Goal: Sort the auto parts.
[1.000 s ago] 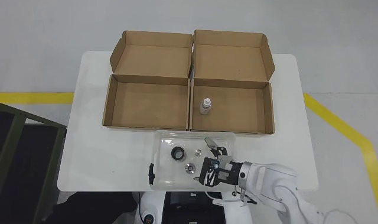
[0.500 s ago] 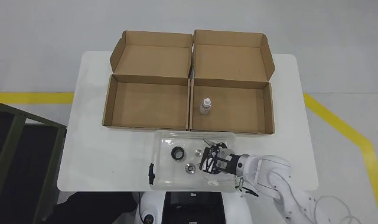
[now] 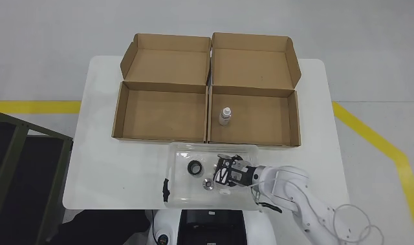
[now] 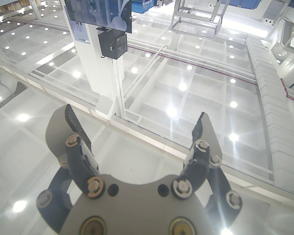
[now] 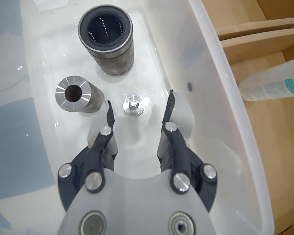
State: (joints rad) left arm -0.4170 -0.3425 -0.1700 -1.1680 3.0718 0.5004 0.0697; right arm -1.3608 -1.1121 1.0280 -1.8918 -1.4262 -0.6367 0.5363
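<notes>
While white table [image 3: 97,161] bears cardboard boxes [image 3: 162,116], grey floor [image 3: 65,25] — yellow stripe [image 3: 39,106].

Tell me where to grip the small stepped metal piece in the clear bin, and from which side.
Grip the small metal piece across its round disc, from above. It stands upright with its thin pin up, and the pin is likely too slim to pinch. The open right gripper straddles it, and the steel sleeve beside it seems to leave finger room.

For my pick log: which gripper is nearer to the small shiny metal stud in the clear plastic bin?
Right. The right gripper is open inside the bin, the stud between its fingertips. The left gripper, also open, points up at the ceiling.
</notes>
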